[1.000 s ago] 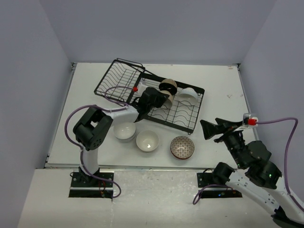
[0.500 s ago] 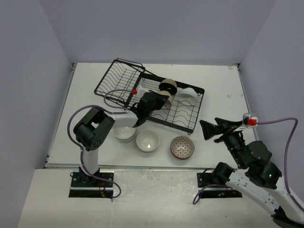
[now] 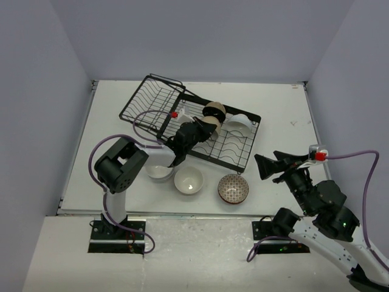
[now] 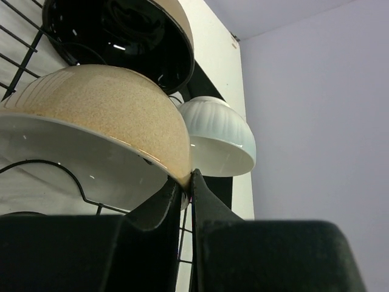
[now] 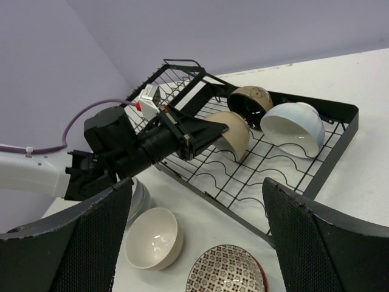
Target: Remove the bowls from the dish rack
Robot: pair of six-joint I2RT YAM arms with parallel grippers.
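The black wire dish rack (image 3: 234, 151) lies at mid table, its tilted basket at the far left. Three bowls stand in its flat part: a beige bowl (image 3: 212, 123), a black-inside bowl (image 3: 214, 110) and a white bowl (image 3: 239, 120). My left gripper (image 3: 202, 126) is shut on the beige bowl's rim (image 4: 91, 115), with the black-inside bowl (image 4: 121, 30) and the white bowl (image 4: 219, 137) just behind. My right gripper (image 3: 265, 165) is open and empty, right of the rack; it shows the beige bowl (image 5: 236, 135) from the front.
On the table before the rack sit a white bowl stack (image 3: 159, 171), a cream bowl (image 3: 188, 180) and a brown patterned bowl (image 3: 233, 188). The cream bowl (image 5: 153, 237) and patterned bowl (image 5: 226, 271) lie under my right gripper's view. Walls close in the table on three sides.
My left wrist has drawn slightly back toward the near left and turned, still gripping the beige bowl at the rack. The right arm has barely moved.
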